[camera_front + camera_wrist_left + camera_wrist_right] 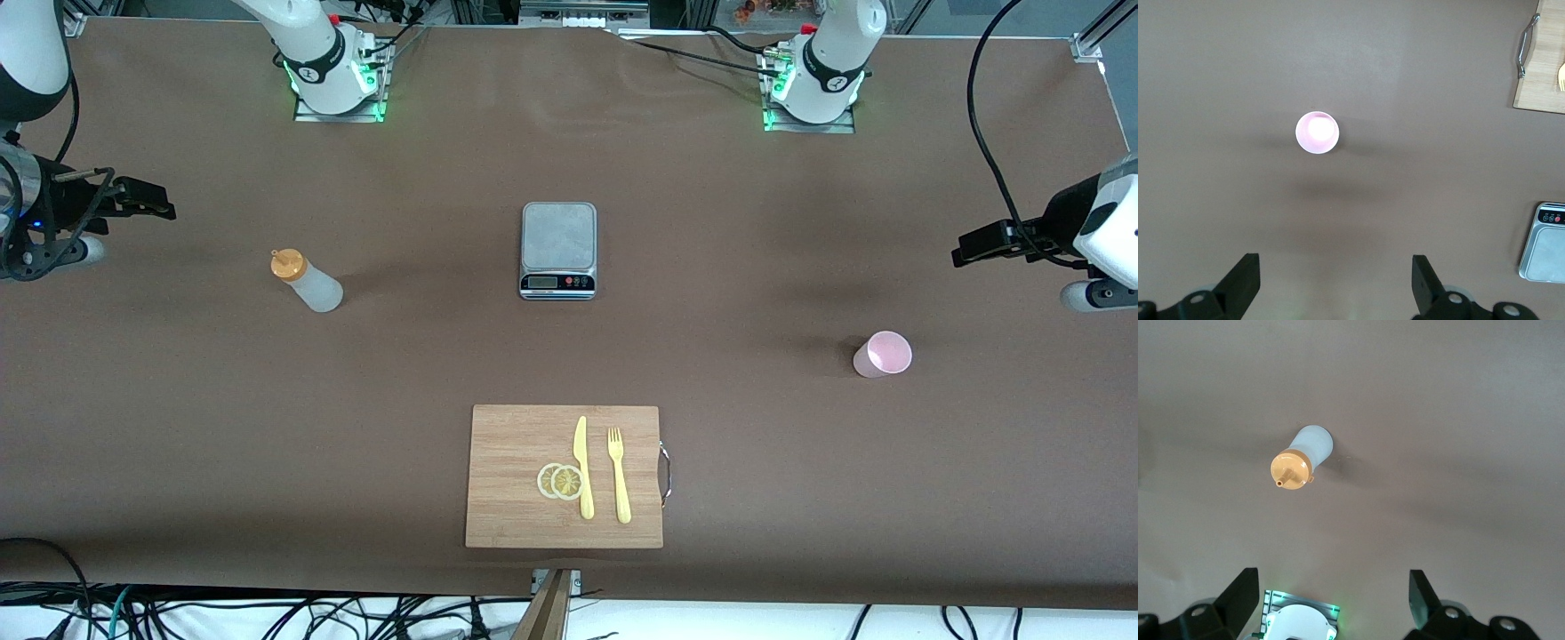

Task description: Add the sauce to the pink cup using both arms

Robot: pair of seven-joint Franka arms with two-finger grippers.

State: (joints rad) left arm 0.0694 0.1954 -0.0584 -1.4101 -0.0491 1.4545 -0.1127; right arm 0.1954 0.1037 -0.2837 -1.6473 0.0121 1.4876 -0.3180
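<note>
The sauce bottle (307,282), whitish with an orange nozzle cap, stands upright on the brown table toward the right arm's end. It also shows in the right wrist view (1301,458). The pink cup (883,354) stands upright and looks empty toward the left arm's end, and it shows from above in the left wrist view (1317,132). My right gripper (142,198) (1331,600) is open and empty, held up over the table edge beside the bottle. My left gripper (978,244) (1335,283) is open and empty, up over the table near the cup.
A silver kitchen scale (558,250) sits mid-table between bottle and cup. A wooden cutting board (516,453) nearer the front camera carries two lemon slices (560,481), a yellow knife (582,467) and a yellow fork (619,474). The arm bases stand along the table's edge farthest from the front camera.
</note>
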